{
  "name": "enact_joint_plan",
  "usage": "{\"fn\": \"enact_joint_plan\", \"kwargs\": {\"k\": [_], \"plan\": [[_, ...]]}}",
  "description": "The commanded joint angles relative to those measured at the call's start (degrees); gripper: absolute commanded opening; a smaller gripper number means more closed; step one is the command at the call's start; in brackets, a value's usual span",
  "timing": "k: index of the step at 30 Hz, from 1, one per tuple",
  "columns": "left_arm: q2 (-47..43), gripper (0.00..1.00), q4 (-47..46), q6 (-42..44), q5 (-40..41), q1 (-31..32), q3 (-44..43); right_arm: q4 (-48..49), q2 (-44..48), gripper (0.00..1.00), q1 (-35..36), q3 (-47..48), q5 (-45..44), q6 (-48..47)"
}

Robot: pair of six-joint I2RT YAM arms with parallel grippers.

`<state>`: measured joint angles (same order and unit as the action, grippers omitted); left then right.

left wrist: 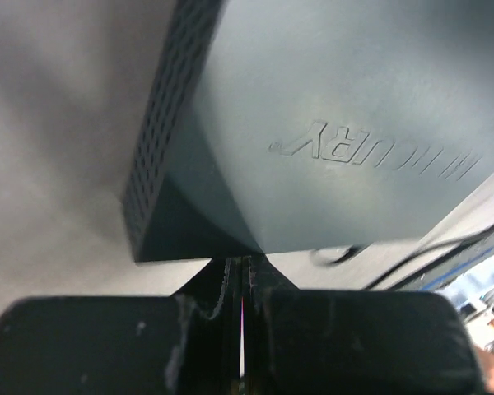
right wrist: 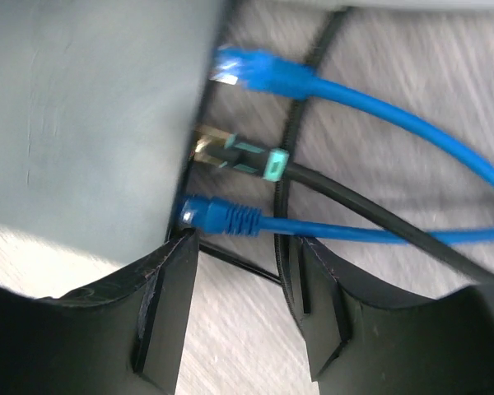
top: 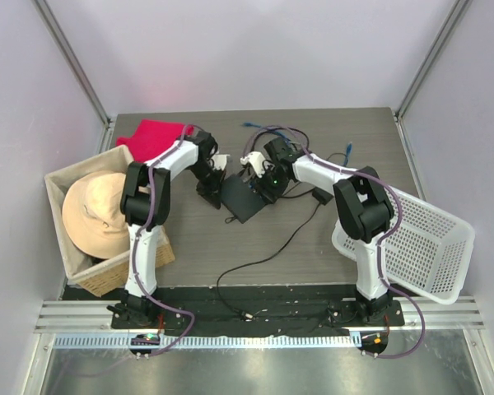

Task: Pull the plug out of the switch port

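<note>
The switch (top: 242, 198) is a flat black box in the middle of the table. In the left wrist view its top (left wrist: 329, 123) carries raised lettering. My left gripper (top: 211, 183) is shut, and its tips (left wrist: 243, 271) rest against the switch's near corner. In the right wrist view, three plugs sit along the switch's edge (right wrist: 90, 107): an upper blue plug (right wrist: 240, 66), a black plug with a teal collar (right wrist: 240, 156) and a lower blue plug (right wrist: 218, 216). My right gripper (right wrist: 239, 247) is open, its fingertips on either side of the lower blue plug and just short of it. It also shows in the top view (top: 259, 175).
A woven basket (top: 62, 177) holding a tan hat (top: 95, 214) stands at the left, with a red cloth (top: 152, 134) behind it. A white plastic basket (top: 424, 243) lies at the right. A small black power brick (top: 322, 196) and loose cables (top: 263, 259) lie near the switch.
</note>
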<state>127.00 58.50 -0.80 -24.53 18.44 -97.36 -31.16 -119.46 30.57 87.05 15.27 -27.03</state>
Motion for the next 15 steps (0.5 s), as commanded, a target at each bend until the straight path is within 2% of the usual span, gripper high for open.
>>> {"fn": "enact_joint_plan", "kwargs": {"k": [1,6,15], "plan": [[6.6,0.00,-5.7,-1.2,-1.7,0.5,-10.9,-4.9,3.4,0.57,1.2,-1.4,2.2,1.2],[9.8,0.00,-4.4,-1.1,-1.4,0.5,-17.0,-5.3,4.2,0.57,1.2,-1.0,1.8,1.9],[3.6,0.00,-4.1,-3.2,-1.7,0.1,-12.4,-6.9,4.1,0.59,1.2,3.2,2.8,5.0]]}}
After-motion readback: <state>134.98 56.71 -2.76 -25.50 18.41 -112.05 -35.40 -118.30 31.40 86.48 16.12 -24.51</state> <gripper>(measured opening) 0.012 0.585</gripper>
